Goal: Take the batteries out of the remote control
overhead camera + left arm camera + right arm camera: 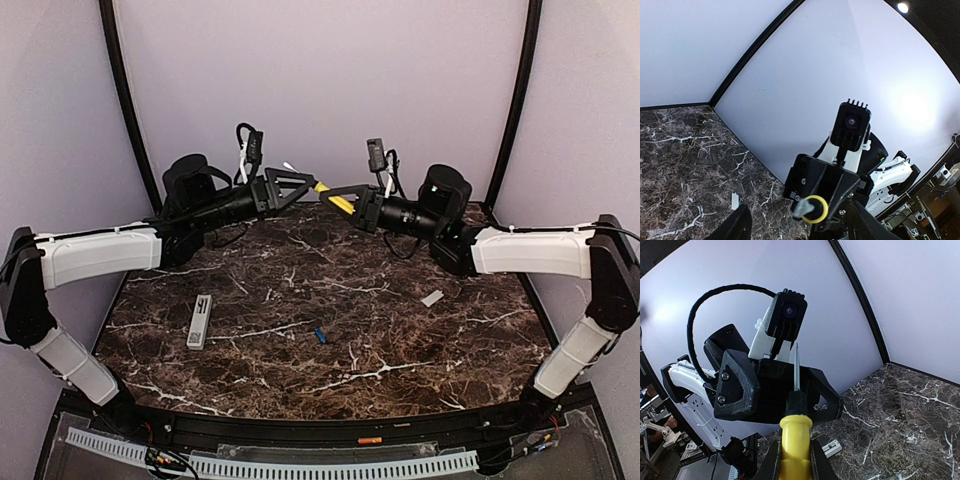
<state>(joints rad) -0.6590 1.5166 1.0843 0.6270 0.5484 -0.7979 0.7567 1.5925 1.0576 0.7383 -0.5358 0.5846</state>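
From above, both arms are raised over the far middle of the table (400, 340) with their grippers nose to nose. The right gripper (335, 193) is clamped on a yellow stick tool (342, 204), whose thin end runs across to the left gripper (303, 188). This looks like a handover or regrip in mid-air, probably so that the tool ends up held in a way that suits prying.

The remote control (200, 320) lies flat on the near left of the table, well apart from both grippers. One blue battery (320, 335) lies loose near the middle. A small white lid piece (432, 298) sits toward the right. From this height it is impossible to tell whether another battery is in the remote.

In the left wrist view, the left gripper's fingers (735, 227) stand wide apart at the bottom edge. The tool (814, 209) is seen end-on between them and touches neither. The right gripper (822, 192) faces the camera squarely, so the two are lined up on the tool's axis. The white lid piece (735, 201) shows on the marble below.

In the right wrist view, the right gripper's jaws are narrow and pinch the tool's yellow handle (795, 445) firmly. The black collar and thin metal shaft point up toward the left gripper (777, 390), whose black fingers sit spread on either side of the shaft. A white piece on the table beyond (831, 446) is probably the remote.
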